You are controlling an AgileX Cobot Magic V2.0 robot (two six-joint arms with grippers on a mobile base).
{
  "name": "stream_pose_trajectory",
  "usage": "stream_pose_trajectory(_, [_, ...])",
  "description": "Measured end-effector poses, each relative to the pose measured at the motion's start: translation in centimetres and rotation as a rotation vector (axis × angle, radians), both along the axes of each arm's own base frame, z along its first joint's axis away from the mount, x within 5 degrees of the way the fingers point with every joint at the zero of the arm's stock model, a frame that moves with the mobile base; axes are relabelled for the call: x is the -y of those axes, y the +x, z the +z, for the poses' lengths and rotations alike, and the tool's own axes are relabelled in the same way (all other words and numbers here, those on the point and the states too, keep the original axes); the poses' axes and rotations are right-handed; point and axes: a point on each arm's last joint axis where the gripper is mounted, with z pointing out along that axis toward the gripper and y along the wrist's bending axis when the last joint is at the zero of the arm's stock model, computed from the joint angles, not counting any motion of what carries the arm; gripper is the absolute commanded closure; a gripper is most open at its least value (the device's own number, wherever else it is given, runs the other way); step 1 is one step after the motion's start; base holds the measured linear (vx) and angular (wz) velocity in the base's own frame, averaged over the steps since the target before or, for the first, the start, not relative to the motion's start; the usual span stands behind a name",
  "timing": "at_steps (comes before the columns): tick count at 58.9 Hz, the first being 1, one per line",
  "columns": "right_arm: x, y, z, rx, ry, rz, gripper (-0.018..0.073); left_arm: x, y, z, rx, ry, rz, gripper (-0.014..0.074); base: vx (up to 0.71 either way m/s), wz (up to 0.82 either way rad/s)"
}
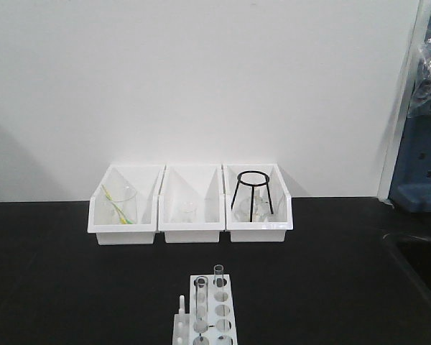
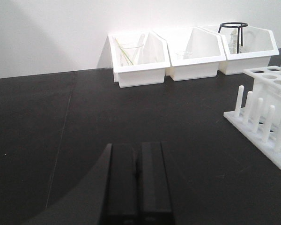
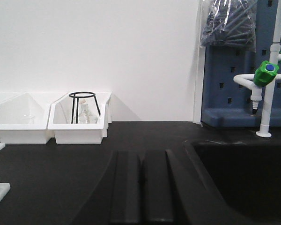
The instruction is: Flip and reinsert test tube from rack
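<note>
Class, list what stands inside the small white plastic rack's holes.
Two slim clear glass test tubes, one nearer, one farther, stand upright in the small white plastic rack. Its other visible holes look empty; its near end is cut off by the frame.

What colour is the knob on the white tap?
The knob is green, blue-capped; right wrist view shows it best.

No readable text, labels, brands or numbers anywhere.
</note>
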Motion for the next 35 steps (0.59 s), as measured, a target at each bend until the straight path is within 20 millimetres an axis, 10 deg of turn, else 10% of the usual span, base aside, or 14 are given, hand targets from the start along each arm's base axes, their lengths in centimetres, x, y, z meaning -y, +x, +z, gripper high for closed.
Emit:
stream_pose_trajectory(17, [-0.2, -0.4, 2.4, 0.183, -0.035, 0.018, 0.0570, 0.0, 0.0, 0.0, 0.000, 0.000, 0.000, 0.0602, 0.00, 0.00])
stream_pose_trajectory(35, [-0.1, 0.4, 13.9, 0.250, -0.036, 0.004, 0.0570, 0.0, 0.0, 0.0, 0.000, 0.000, 0.000, 0.0602, 0.00, 0.00])
